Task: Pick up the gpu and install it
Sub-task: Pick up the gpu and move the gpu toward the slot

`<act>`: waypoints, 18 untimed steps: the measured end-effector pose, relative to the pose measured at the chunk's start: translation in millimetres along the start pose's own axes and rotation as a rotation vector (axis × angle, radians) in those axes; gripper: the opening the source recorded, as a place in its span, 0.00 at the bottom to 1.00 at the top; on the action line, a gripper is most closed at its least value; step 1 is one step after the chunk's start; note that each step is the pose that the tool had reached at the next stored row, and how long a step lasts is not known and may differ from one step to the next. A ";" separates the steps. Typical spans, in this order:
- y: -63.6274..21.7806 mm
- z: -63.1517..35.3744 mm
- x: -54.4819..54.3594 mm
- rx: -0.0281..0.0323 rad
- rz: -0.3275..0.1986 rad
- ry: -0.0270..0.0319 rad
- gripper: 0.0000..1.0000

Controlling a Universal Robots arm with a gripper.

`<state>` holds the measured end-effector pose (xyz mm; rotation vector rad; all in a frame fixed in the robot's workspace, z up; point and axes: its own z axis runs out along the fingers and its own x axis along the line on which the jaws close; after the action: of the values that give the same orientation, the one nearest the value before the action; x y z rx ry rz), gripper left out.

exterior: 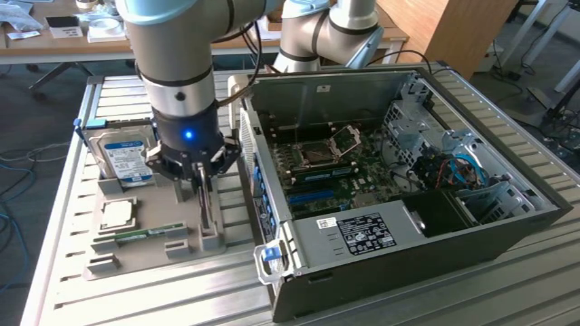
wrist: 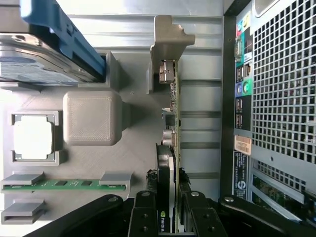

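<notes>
Wrist view has the gpu (wrist: 170, 123) standing on edge in a slot of the grey holder tray (wrist: 133, 163), its near end clamped between the pincer (wrist: 168, 197) pads, silver bracket at the far end.

In the exterior view the pincer (exterior: 197, 187) hangs straight down over the gpu (exterior: 208, 214), with open room above.

The open computer case (exterior: 408, 231) stands just beside the card on the exterior view's right, leaving a narrow gap.

To the exterior view's left, the tray (exterior: 172, 210) carries a hard drive (exterior: 127, 156), a processor (exterior: 118, 214) and a RAM stick (exterior: 145, 234), all well apart from the card, on the slatted worktop (exterior: 163, 292).
</notes>
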<state>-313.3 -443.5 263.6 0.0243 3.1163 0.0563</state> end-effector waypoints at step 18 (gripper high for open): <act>2.6 -72.7 -1.8 0.0000 0.000 0.0000 0.26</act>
<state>-313.3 -443.5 336.4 0.0243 3.1163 0.0563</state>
